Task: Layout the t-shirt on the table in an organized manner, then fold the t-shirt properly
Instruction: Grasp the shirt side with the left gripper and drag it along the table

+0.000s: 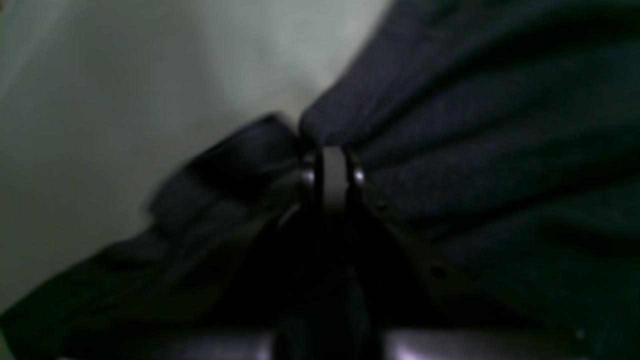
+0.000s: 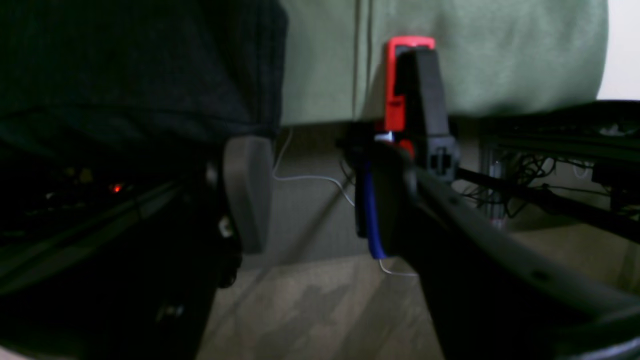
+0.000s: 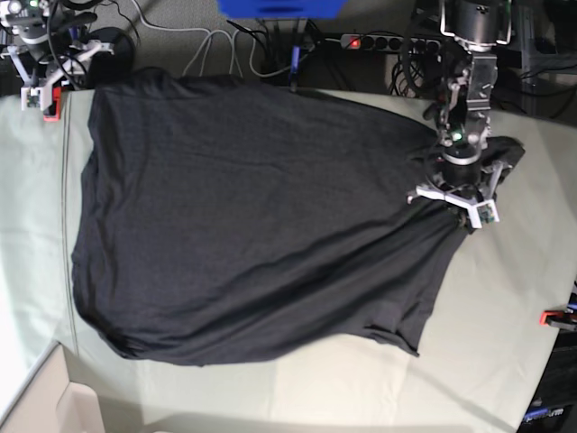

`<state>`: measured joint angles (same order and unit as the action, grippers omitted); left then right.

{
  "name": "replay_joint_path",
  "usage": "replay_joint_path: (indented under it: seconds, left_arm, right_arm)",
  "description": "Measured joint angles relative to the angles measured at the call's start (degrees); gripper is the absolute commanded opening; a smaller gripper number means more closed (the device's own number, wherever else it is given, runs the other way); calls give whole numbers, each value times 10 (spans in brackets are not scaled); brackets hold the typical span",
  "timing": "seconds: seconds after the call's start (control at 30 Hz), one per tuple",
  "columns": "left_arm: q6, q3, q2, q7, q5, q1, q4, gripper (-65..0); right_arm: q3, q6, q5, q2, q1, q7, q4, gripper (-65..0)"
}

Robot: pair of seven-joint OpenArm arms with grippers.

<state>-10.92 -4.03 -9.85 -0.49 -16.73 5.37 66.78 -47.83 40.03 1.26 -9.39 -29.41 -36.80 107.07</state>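
Note:
The charcoal t-shirt (image 3: 252,225) lies spread over most of the pale grey-green table (image 3: 505,361), hem side toward the left and wrinkled along its right side. My left gripper (image 1: 330,160) is shut on a bunched fold of the t-shirt (image 1: 475,125) at its right edge, with bare table (image 1: 125,100) beside it. My right gripper (image 2: 315,195) hangs open past the table's far left corner with nothing between its fingers (image 2: 247,190). The t-shirt's edge (image 2: 125,75) drapes just beside it. No print shows on the shirt.
A red clamp (image 2: 400,85) grips the table cloth (image 2: 475,60) right by my right gripper, the same red clamp (image 3: 51,104) at the far left corner. Another red clamp (image 3: 554,316) sits on the right edge. Cables and a power strip (image 3: 379,41) lie behind the table.

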Motion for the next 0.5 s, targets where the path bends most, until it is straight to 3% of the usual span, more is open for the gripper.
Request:
replay_joint_path:
  seconds: [0.5]
  left_arm:
    - [4,5,-3,-1,1,121,153,-649]
  right_arm:
    - [1,0,0,0,18,0,0,-326]
